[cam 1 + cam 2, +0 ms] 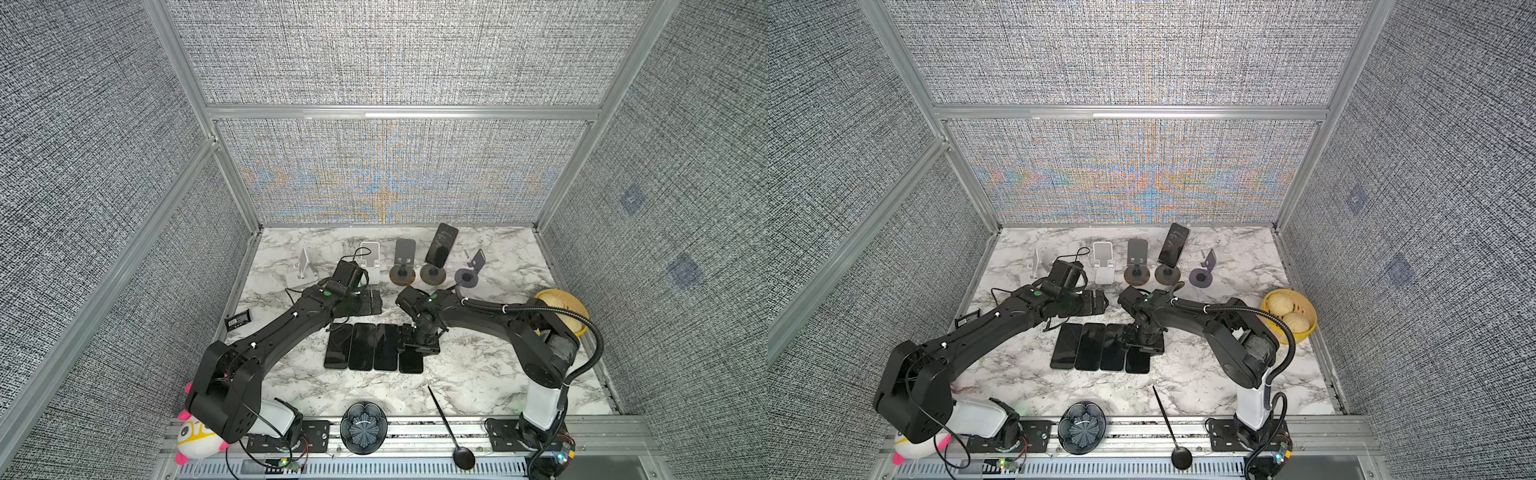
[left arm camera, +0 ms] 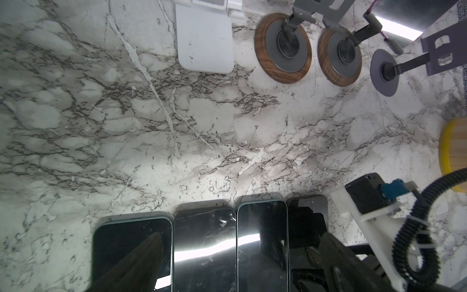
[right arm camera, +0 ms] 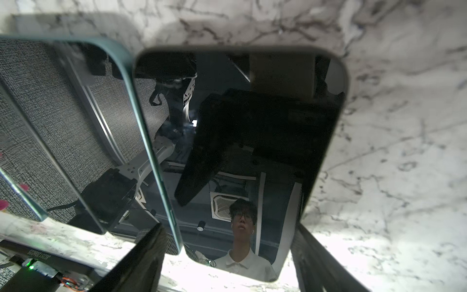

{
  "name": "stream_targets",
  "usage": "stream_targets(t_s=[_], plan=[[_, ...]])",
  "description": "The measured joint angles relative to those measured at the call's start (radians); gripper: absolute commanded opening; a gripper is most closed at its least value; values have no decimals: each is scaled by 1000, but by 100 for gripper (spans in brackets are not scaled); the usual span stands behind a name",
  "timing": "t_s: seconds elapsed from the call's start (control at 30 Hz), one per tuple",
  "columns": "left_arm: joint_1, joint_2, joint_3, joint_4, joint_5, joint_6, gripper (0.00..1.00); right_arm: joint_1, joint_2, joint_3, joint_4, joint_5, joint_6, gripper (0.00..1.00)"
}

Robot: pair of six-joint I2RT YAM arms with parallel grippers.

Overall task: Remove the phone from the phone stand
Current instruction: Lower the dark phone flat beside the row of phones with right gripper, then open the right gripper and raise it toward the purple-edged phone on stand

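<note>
Phone (image 1: 441, 246) sits on its stand (image 1: 432, 275), not yet removed. Four others (image 1: 374, 347) lie flat on the tabletop (image 1: 478, 374) before that stand. Both jaws stand open, gripping nothing.

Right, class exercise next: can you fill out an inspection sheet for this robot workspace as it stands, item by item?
Surface: marble-pattern table, no spills seen.
Job's things: one phone leans in the wood-based stand at the back; the other stands are empty; four flat phones lie in a row.
Clutter: plush toy, dark bowl, black spoon, bun basket, small black pack by the left wall.
Grippers: left gripper open, above the table behind the row; right gripper jaws apart astride the rightmost flat phone.
Cables: black wire loops off the left wrist; ribbed hose runs along the right arm.
Surroundings: grey fabric walls in metal framing.
</note>
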State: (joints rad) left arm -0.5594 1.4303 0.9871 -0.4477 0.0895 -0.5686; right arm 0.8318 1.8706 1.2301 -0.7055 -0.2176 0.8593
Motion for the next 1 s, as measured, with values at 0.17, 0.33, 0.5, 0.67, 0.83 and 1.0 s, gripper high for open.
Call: stream_targets(t_s=[0.17,0.33,0.5,0.67,0.83,1.0], plan=[[0,-2,-2,-2,0,0,98,-1,-27,1,3,12,-8,78],[0,-2,-2,-2,8,0,98,-2,-51,1,0,25,-12,78],[0,-8,-3,-3,8,0,98,-8,-103,38,-59,85,-36,78],[0,-26,-11,-3,7,5,98,-37,-159,102,-147,214,-75,79],[0,-43,-30,-3,6,4,98,-93,-186,153,-204,310,-110,78],[0,-53,-37,-3,7,4,98,-150,-189,197,-211,388,-144,79]])
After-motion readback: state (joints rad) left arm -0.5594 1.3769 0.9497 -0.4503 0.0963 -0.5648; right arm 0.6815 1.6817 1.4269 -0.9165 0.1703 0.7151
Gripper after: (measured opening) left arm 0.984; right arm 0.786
